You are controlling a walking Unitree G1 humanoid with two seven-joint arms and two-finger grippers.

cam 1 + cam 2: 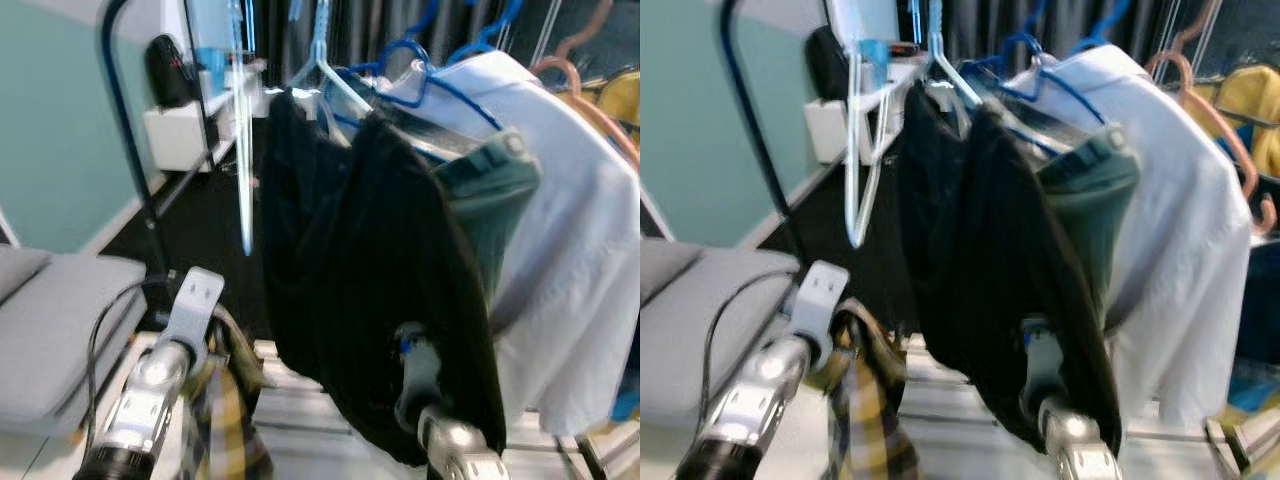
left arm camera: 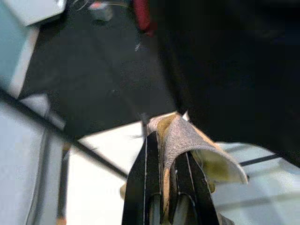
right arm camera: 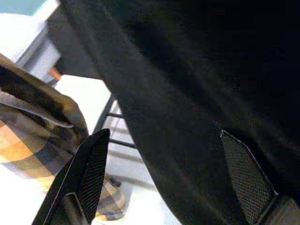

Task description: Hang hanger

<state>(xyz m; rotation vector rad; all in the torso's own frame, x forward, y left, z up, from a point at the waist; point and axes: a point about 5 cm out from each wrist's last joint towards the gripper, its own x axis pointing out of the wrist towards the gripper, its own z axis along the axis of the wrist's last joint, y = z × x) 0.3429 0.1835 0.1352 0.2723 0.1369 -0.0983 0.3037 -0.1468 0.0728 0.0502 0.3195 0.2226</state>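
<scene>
Left gripper (image 2: 166, 140): nearest the lens, at 7 o'clock in the head views; black fingers (image 2: 146, 187) pressed together on a fold of plaid cloth, arm angled up toward the rack
Plaid garment (image 1: 228, 400): yellow, grey and dark check; pinched at its upper edge, the rest drooping below the left wrist; whether a hanger is inside it cannot be told
Right gripper (image 3: 173, 183): at 5 o'clock, raised against the lower part of the black garment; fingers spread wide, one pad (image 3: 246, 176) each side of the dark cloth, nothing clamped
Black garment (image 1: 370, 290): dead centre, hanging long from the rail, its hem behind the right arm
Green garment (image 1: 490, 200): just beside the black one, toward 2 o'clock, partly in front of the white
White shirt (image 1: 570, 250): at 3 o'clock on a blue hanger (image 1: 420, 75)
Empty pale-blue hanger (image 1: 865, 150): at 11 o'clock, hanging free, blurred
Orange hanger (image 1: 1215, 120): at 2 o'clock, behind the white shirt
Grey cushion (image 1: 50, 320): at 9 o'clock, beside the left arm
Rack base (image 1: 300, 400): white, low, beneath the clothes
</scene>
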